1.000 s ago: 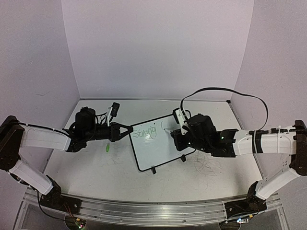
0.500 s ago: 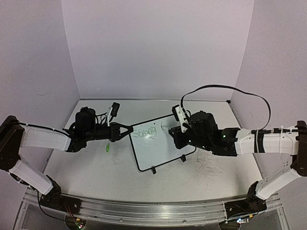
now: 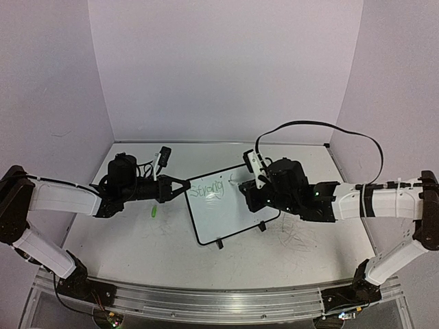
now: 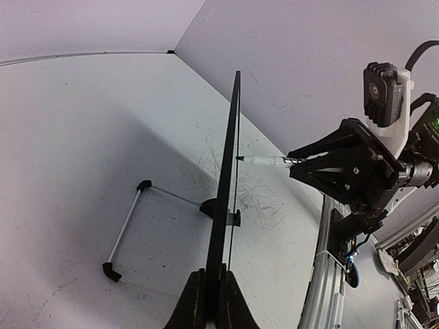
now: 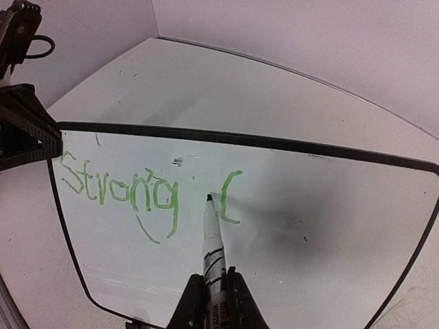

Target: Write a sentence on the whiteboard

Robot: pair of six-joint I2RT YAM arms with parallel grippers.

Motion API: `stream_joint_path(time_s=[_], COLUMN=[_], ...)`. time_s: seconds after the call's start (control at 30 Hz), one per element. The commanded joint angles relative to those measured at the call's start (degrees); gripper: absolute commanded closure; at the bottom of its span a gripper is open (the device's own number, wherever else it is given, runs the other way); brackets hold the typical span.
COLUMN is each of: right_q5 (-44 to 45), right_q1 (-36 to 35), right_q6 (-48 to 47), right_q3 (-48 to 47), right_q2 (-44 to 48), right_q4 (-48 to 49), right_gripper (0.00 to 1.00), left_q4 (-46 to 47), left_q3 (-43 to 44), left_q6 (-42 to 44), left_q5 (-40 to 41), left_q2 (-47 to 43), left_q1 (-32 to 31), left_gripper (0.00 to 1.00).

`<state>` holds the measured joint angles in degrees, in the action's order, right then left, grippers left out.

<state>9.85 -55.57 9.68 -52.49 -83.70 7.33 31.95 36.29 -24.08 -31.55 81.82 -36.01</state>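
Right wrist view gives you the clearest look. Your right gripper (image 5: 211,300) is clamped on a marker (image 5: 212,236) that points straight out ahead of the fingers. The left wrist view shows its tip touching the whiteboard (image 5: 329,233). Just left of the tip sits the green sentence (image 5: 116,184), so far the single word "Strong". Just right of the tip is one curved green stroke (image 5: 230,199), and bare white board spreads out beyond that.

Across the board from that gripper, your left gripper (image 4: 208,298) is closed on the board's left edge. From its own camera you see the board edge-on and tilted up, running straight away from the fingers. The board's wire stand (image 4: 127,229) rests on the table (image 4: 82,123) on the left of those fingers, and the marker meets the board's face on their right.

From the top view, a small green piece (image 3: 154,212) lies on the table just beside the left gripper, toward the arm bases. Faint grey scribbles (image 3: 296,238) mark the table under the right forearm, behind that gripper. A black cable (image 3: 322,128) arches above the right wrist.
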Motion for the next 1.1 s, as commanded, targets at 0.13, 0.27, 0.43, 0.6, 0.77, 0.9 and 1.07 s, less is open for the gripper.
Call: stream_joint_path(time_s=[0.13,0.27,0.43,0.6,0.77,0.9,1.07], right_q5=[4.4,7.9,7.8,2.5,3.8,5.6,6.3], right_q1=[0.1,0.0,0.1,0.5,0.6,0.6,0.6], right_q6=[0.8,2.1,2.5,1.5,0.2,0.0,-0.2], right_q3=[-3.1,-3.2,-0.9,0.0,-1.9,-2.7,-2.9], right_q2=[-1.9,-1.5,3.4,5.3,2.0,1.3,1.0], right_q4=[-0.5,-2.2,-1.9,1.8,1.2,1.6,1.8], right_gripper=[1.0,1.0,1.0,1.0,1.0,1.0,1.0], left_q4=[-1.9,-1.9,-1.9,-2.0,-2.0,-2.0,-2.0], left_q3=[1.3,1.4,1.2,1.2,1.5,1.2,1.2], left_q6=[1.3,1.3,1.3,1.3,1.3,1.3,1.3], left_q5=[1.0,1.0,1.1,1.1,0.8,1.0,0.8], left_q2=[-0.1,-0.1,-0.3,-0.1,-0.1,-0.4,-0.2], left_q1=[0.1,0.1,0.1,0.1,0.2,0.1,0.1], left_gripper=[1.0,1.0,1.0,1.0,1.0,1.0,1.0])
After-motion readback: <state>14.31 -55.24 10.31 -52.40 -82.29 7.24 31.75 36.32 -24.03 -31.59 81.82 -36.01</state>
